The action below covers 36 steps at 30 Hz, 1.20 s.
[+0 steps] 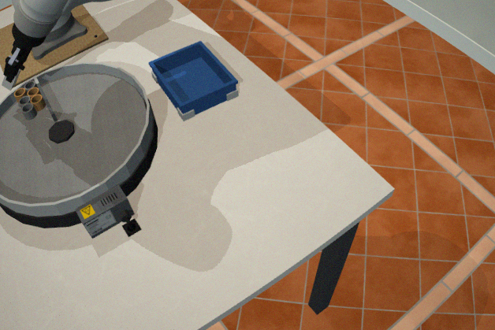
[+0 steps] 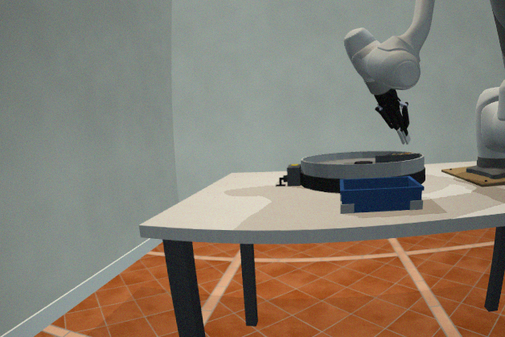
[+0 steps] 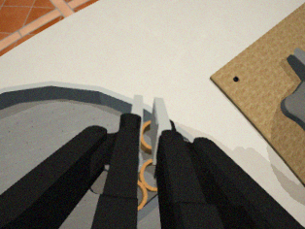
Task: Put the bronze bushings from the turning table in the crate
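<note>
The turning table holds a tight group of upright bushings near its rim on the robot's side. Three are bronze: one bronze bushing at the inner right, another bronze bushing behind it, and a third bronze bushing at the left. Three are steel, among them the steel bushing nearest the hub. The blue crate stands beside the turning table and is empty. My gripper is open, with nothing held, tilted above the rim near the bushings. In the wrist view its fingers partly hide them.
A thin guide bar runs from the black hub toward the rim, beside the bushings. A grey control box sits on the turning table's outer side. The robot's base stands on a wooden board.
</note>
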{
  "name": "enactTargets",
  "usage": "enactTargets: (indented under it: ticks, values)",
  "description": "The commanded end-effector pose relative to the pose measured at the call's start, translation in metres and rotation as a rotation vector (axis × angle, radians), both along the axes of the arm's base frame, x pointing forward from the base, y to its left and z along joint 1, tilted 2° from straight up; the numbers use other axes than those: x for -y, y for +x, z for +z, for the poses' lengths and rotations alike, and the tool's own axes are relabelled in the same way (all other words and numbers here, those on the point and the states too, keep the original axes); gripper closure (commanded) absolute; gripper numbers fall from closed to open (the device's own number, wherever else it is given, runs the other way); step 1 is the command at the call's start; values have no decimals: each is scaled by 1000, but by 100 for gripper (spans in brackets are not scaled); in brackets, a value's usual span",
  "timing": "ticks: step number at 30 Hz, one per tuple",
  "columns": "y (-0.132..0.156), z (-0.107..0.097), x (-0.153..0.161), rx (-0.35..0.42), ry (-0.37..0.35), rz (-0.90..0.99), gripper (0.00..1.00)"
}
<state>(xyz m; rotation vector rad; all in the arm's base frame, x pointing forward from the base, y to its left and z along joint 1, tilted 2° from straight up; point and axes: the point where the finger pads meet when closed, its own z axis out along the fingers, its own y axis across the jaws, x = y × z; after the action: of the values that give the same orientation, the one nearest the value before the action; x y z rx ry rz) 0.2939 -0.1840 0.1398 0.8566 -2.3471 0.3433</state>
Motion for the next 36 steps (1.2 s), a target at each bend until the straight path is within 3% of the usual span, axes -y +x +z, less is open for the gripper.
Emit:
enactTargets:
  ticks: [1,27,36]
  values:
    - [0,0,0,0,0,0,94]
    - [0,0,0,0,0,0,94]
    - [1,-23,0,1,0,-1,94]
